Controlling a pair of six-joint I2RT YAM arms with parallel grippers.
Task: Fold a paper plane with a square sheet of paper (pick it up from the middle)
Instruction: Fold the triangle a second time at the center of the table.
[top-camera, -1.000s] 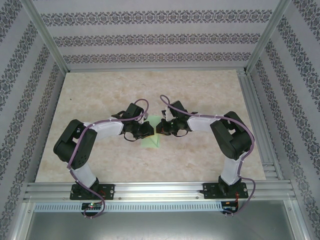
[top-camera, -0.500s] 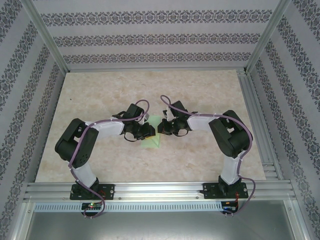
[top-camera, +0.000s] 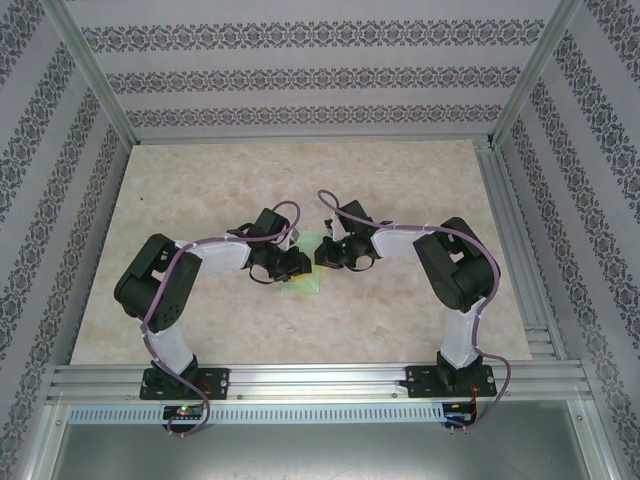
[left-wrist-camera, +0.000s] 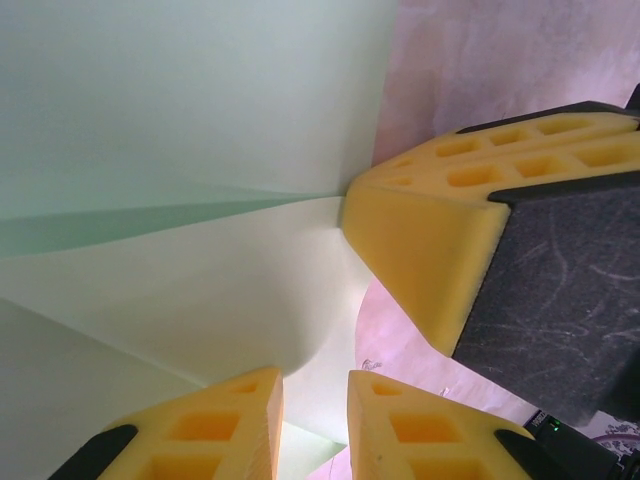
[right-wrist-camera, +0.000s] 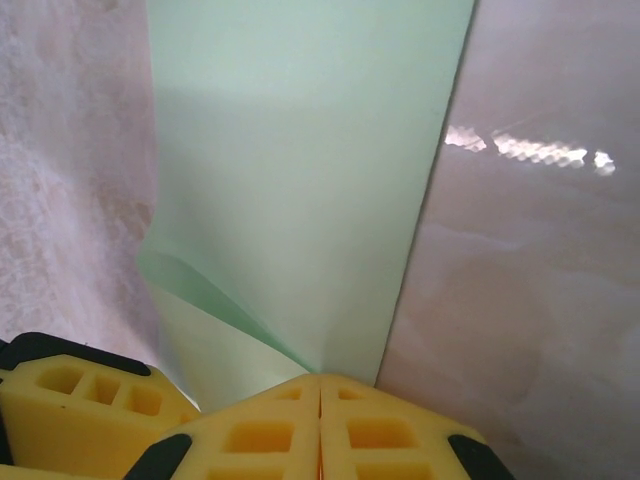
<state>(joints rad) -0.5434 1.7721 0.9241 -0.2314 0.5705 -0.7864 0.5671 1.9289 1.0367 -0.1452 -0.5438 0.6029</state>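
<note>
One marble-patterned table (top-camera: 200, 200) takes up most of the top view, with patterned walls on three sides; two arms stand on its near edge, the left arm (top-camera: 165, 290) and the right arm (top-camera: 455, 265), both bent inward so that their tips meet near the middle of the table; between them lies one sheet of paper (top-camera: 306, 283), pale green and plain, partly lifted off the table and folded, so that two layers show in the right wrist view, a darker one under a lighter one.

Two grippers work at that sheet; the right gripper (top-camera: 322, 256) is clenched on it, its two yellow pads (right-wrist-camera: 270, 430) pressed flat together with no gap, and the paper's near end runs straight into the seam between them; the left gripper (top-camera: 296, 265) is loosened, its two yellow pads (left-wrist-camera: 215, 425) standing slightly apart, with a strip of the paper showing in the narrow gap and neither pad pinching it.

In the left wrist view three yellow tips can be counted: its own pair at the bottom, and the right gripper's wedge at the right, touching the sheet's edge where a crease ends; in the right wrist view one more yellow pad sits at the lower left, just beside the paper.
</note>
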